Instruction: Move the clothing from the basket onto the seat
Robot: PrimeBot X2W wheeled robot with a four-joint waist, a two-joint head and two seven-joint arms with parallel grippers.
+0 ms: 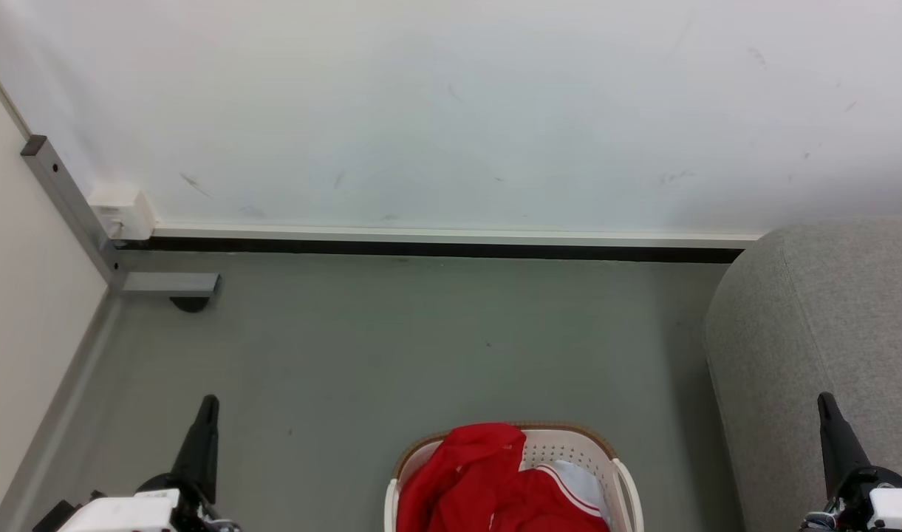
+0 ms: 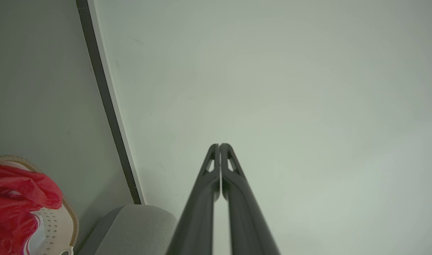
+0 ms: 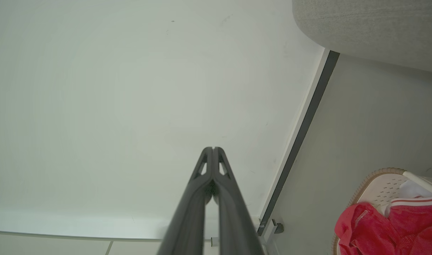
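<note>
We are holding both tools pressed fully shut and empty, the left tool [image 1: 209, 405] well out to the left of the basket [image 1: 622, 473] and the right tool [image 1: 826, 405] well out to its right, where the seat [image 1: 827, 318] is standing. The clothing [image 1: 487, 480] is lying crumpled inside the basket, with no clear long axis, between the two tools and back from both tips. We are judging neither arm clearly nearer.

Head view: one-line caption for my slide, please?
Red clothing heaped in the basket on the floor, grey seat at right, left claw and right claw shut, empty.
</note>
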